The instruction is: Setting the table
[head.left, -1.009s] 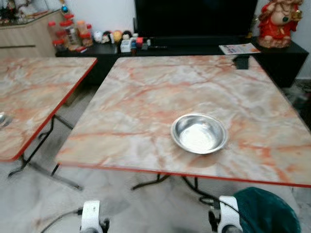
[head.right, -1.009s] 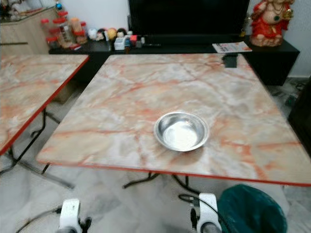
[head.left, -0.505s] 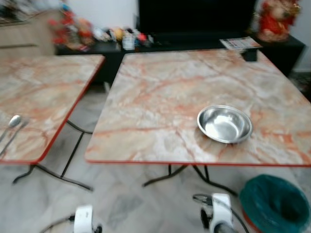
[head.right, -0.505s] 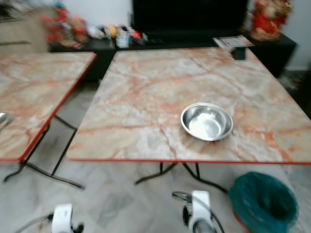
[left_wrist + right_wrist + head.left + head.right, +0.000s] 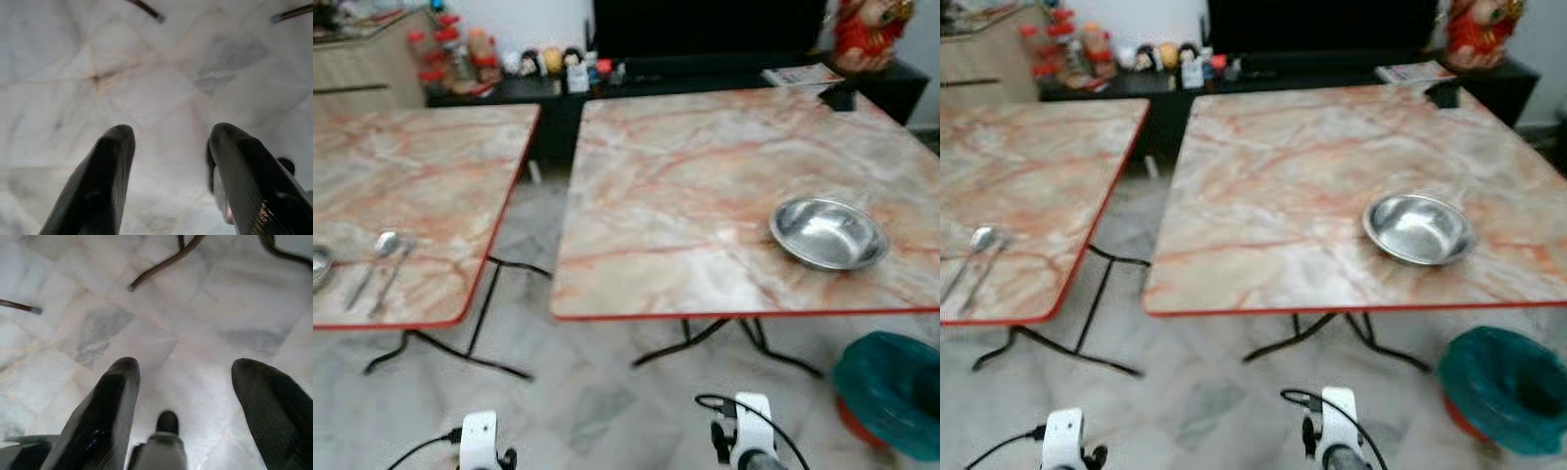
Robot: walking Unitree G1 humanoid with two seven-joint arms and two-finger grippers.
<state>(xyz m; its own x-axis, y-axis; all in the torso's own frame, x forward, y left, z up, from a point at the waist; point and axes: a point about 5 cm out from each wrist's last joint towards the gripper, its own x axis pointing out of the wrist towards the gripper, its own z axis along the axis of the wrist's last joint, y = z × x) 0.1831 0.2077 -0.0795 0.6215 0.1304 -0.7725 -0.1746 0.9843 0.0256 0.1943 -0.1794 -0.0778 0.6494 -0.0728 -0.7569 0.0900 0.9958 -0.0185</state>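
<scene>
Head views: steel bowl [image 5: 828, 233] holding nothing on right marbled worktop [image 5: 685, 196], spoon [image 5: 374, 264] near left worktop's [image 5: 421, 186] front edge, teal bin [image 5: 891, 392] on floor; wrist views: left claw [image 5: 168, 171] and right claw [image 5: 183, 404] spread apart above marble floor [image 5: 161, 323]

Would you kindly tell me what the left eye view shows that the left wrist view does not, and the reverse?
The left eye view adds the left table with a spoon near its front edge, the right table with a steel bowl on it, and a teal bin on the ground. The left wrist view adds the left claw up close, its black fingers apart and holding nothing. Both share the pale marble floor and the black table legs.
</scene>
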